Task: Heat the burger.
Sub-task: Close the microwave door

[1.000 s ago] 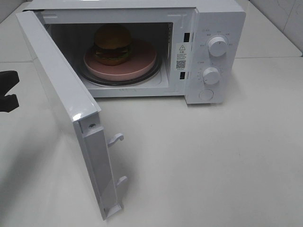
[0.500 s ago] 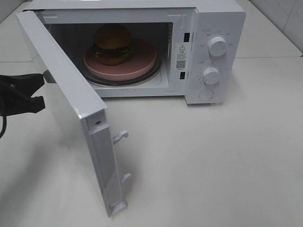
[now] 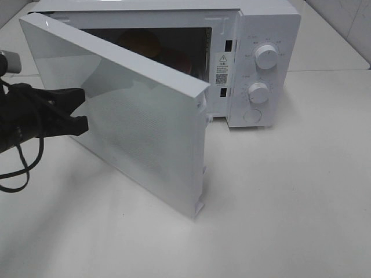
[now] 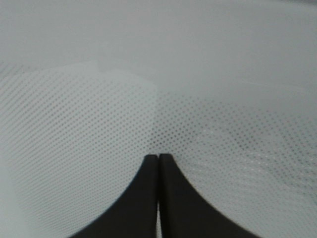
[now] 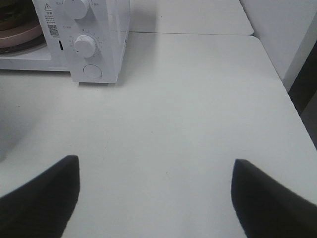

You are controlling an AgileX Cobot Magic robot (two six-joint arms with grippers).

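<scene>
A white microwave (image 3: pixel 255 35) is being carried by a broad, plain white desk (image 3: pixel 290 202); the matte desktop is being lit evenly, and a soft shadow is being cast on it beneath the microwave's door (image 3: pixel 133 121). Behind the microwave, a seam in the desktop is being shown, and beyond the microwave's right rear corner a pale tiled wall (image 3: pixel 348 23) is being glimpsed. In the right wrist view the desk's far edge is being met by a white wall (image 5: pixel 277 29), with a dark gap (image 5: pixel 308 89) beside it.

The door is being seen partway open, hinged on the microwave's left side. The burger (image 3: pixel 139 41) is being kept inside the microwave, dimly visible over the door's top edge, on a pink plate (image 3: pixel 178 58) whose rim is also being caught in the right wrist view. Two knobs (image 3: pixel 266 56) and a round button (image 3: pixel 253 116) are being shown on the microwave's right panel.

The left claw (image 3: pixel 80 109) is being held at the door's outer face, left of the microwave, its fingertips (image 4: pixel 148 168) pressed together with nothing between them, right at the dotted window. A black cable (image 3: pixel 23 168) is being trailed below it.

The right claw (image 5: pixel 156 198) is being held spread wide and empty over bare desk, in front of and to the right of the microwave, well apart from it.
</scene>
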